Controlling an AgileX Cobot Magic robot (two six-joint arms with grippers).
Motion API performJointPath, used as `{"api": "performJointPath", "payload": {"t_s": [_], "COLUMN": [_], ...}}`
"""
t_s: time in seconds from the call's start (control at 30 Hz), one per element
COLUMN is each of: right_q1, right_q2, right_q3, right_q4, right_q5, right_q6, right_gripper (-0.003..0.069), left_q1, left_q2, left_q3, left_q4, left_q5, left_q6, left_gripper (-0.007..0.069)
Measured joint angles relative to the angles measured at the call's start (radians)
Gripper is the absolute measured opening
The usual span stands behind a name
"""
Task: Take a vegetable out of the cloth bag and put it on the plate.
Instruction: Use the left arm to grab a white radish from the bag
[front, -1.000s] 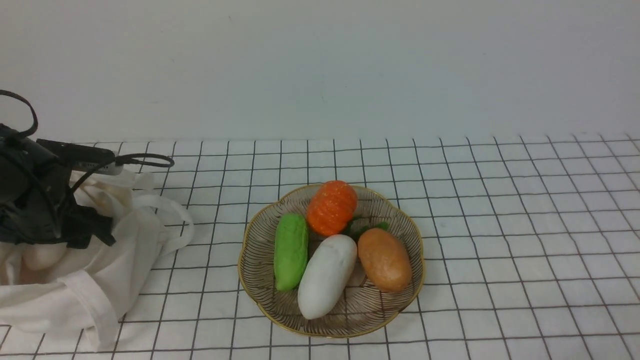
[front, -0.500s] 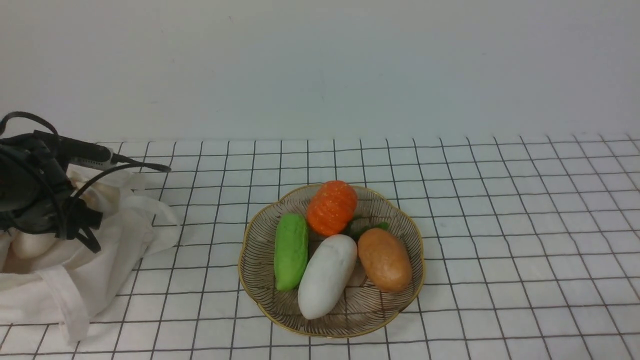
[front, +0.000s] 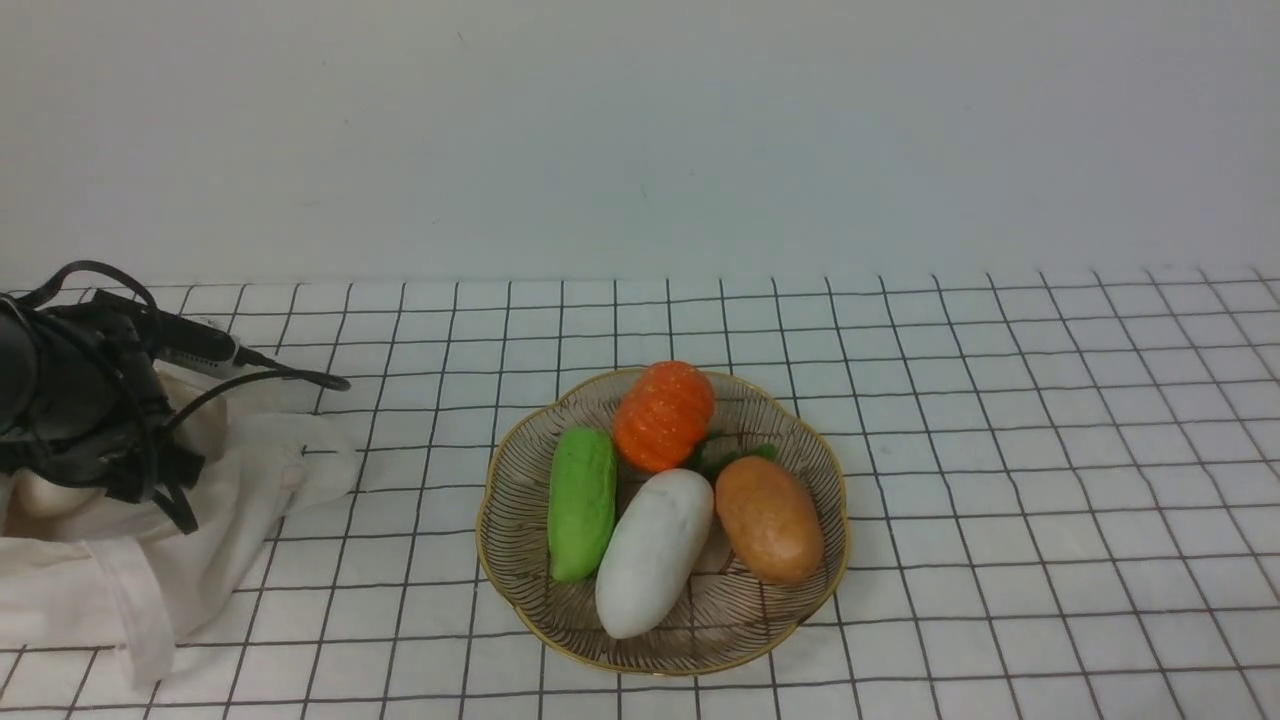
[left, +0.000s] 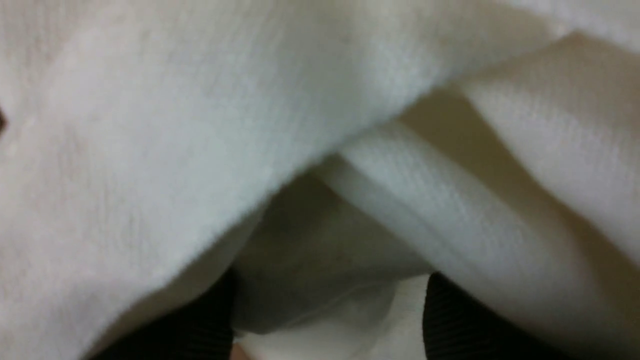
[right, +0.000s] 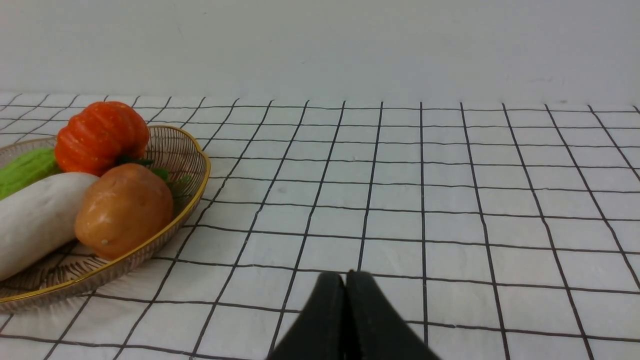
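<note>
Currently, with the left jaws spread wide inside the cloth bag (front: 150, 580) at the counter's left edge, over the vegetable (front: 42, 496), we cannot confirm a grip and risk pinching fabric, dragging the bag.

L edge: cloth bag (front: 230, 540) heaped, folds tight round left gripper (left: 330, 300) | front-mid: plate (front: 840, 520) crowded w/ produce (front: 768, 520) | bag–plate lane passable | R half + back strip of surface (front: 1050, 450) bare
</note>
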Motion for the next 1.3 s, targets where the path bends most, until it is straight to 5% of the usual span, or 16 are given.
{"api": "performJointPath", "payload": {"t_s": [0.17,0.4,0.5,0.7,0.8,1.1,1.3], "right_q1": [0.0,0.0,0.0,0.0,0.0,0.0,0.0], "right_q2": [0.0,0.0,0.0,0.0,0.0,0.0,0.0], "right_q3": [0.0,0.0,0.0,0.0,0.0,0.0,0.0], "right_q4": [0.001,0.001,0.0,0.0,0.0,0.0,0.0], "right_q5": [0.0,0.0,0.0,0.0,0.0,0.0,0.0], "right_q6": [0.0,0.0,0.0,0.0,0.0,0.0,0.0], "right_gripper": [-0.0014,-0.0014,-0.0014,-0.0014,-0.0014,-0.0014,-0.0014], "left_q1": [0.0,0.0,0.0,0.0,0.0,0.0,0.0], "left_q2": [0.018,-0.005,-0.065,-0.158,-0.204,-0.127,-0.084], "left_q3": [-0.01,-0.017,-0.013,0.01,0.01,0.009,0.009], "left_q4": [0.021,-0.108,-0.361,-0.769,-0.852,-0.775,-0.517], "left_q5": [0.023,0.024,0.012,0.05,0.057,0.074,0.074], "left_q6": [-0.003,0.055,0.18,0.495,0.573,0.583,0.328], "left_gripper": [0.0327,0.0294,0.0081,0.0013,0.0013,0.0013,0.0078]}}
